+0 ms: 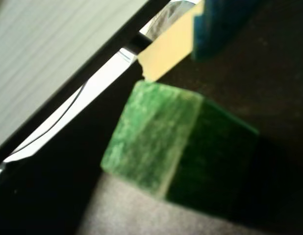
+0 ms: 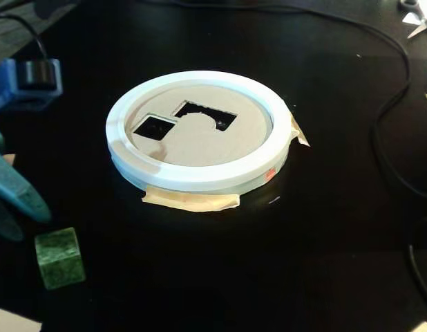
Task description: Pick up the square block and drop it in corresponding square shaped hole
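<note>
A green marbled cube (image 2: 59,257) sits on the black surface (image 2: 324,242) at lower left in the fixed view, well apart from the white ring sorter (image 2: 197,176) and its square hole (image 2: 155,128). The blue end effector (image 2: 16,207) hovers just above the cube, released, gripping nothing.

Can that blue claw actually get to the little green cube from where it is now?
Probably yes. In the fixed view the gripper hangs just up and left of the green cube, with nothing between them. The cube sits alone on the black table, well clear of the white ring.
</note>
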{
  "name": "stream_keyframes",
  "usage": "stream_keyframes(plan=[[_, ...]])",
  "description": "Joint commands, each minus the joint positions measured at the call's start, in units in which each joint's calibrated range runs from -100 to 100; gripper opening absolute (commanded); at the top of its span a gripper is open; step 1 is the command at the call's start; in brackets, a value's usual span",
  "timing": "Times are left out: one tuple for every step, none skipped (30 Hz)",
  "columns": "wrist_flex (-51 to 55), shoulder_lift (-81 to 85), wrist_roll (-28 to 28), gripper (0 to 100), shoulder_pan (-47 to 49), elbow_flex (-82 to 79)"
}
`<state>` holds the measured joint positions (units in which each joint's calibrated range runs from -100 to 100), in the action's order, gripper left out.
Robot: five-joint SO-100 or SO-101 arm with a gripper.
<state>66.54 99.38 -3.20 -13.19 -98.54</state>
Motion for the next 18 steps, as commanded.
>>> stream_keyframes(plan=[[-1.66,0.62,0.10,83,-0.67,0.18],[-1.66,0.62,0.05,83,-0.67,0.18],[-1.56,0.62,-0.05,83,-0.67,0.27],[-1.46,0.62,-0.05,83,-0.67,0.36],[-1.36,0.62,-0.05,83,-0.67,0.45],[-1.26,0.62,-0.05,83,-0.67,0.45],[-1.26,0.62,-0.05,83,-0.67,0.45],[-1.16,0.62,-0.05,83,-0.67,0.54],[-1.16,0.62,-0.05,83,-0.67,0.63],[-1.16,0.62,-0.05,83,-0.67,0.63],[-1.16,0.62,-0.05,83,-0.67,0.63],[-1.16,0.62,-0.05,83,-0.67,0.72],[-1.06,0.62,-0.05,83,-0.67,0.72],[-0.96,0.62,-0.05,83,-0.67,0.81],[-0.96,0.62,-0.05,83,-0.67,0.90],[-0.86,0.62,0.10,83,-0.67,0.90],[-0.86,0.62,0.15,83,-0.67,0.90],[-0.96,0.62,0.24,83,-0.67,1.09]])
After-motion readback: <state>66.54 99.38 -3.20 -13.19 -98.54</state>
